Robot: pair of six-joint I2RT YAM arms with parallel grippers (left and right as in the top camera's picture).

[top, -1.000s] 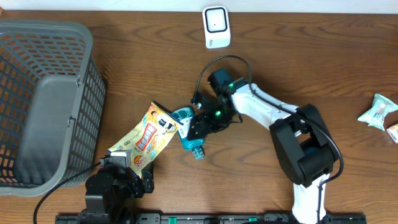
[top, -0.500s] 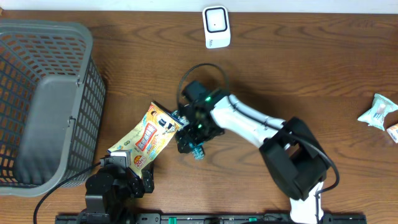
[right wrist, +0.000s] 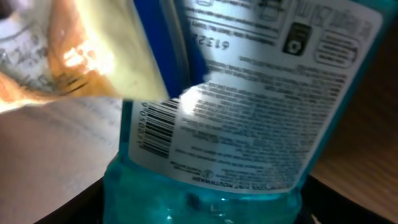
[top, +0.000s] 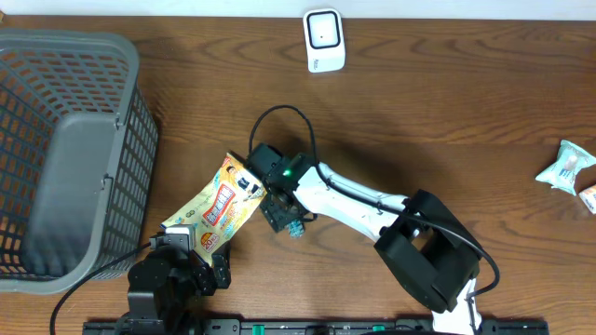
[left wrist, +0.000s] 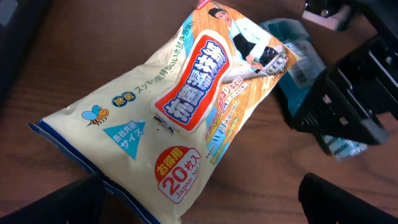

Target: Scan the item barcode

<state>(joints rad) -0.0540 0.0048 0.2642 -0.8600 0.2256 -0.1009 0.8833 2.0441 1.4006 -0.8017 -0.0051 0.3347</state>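
Observation:
A teal bottle (top: 295, 226) lies on the wooden table, its upper end tucked under a yellow pouch (top: 219, 207). My right gripper (top: 279, 210) has come down over the bottle, with its dark fingers pressed against both sides. In the right wrist view the bottle (right wrist: 249, 124) fills the gap, and its white label shows a barcode (right wrist: 155, 127). The pouch's edge (right wrist: 81, 50) overlaps it at the upper left. My left gripper (left wrist: 199, 211) is open at the near edge, with the pouch's (left wrist: 186, 112) lower corner between its wide-set fingers. A white scanner (top: 324, 40) stands at the far edge.
A large grey mesh basket (top: 65, 149) takes up the left side of the table. Two small snack packets (top: 566, 167) lie at the right edge. The right arm (top: 372, 207) stretches across the middle towards the pouch.
The right arm has swung left along the bottle towards the pouch, and its jaws have narrowed onto the bottle. The left arm and pouch stayed still.

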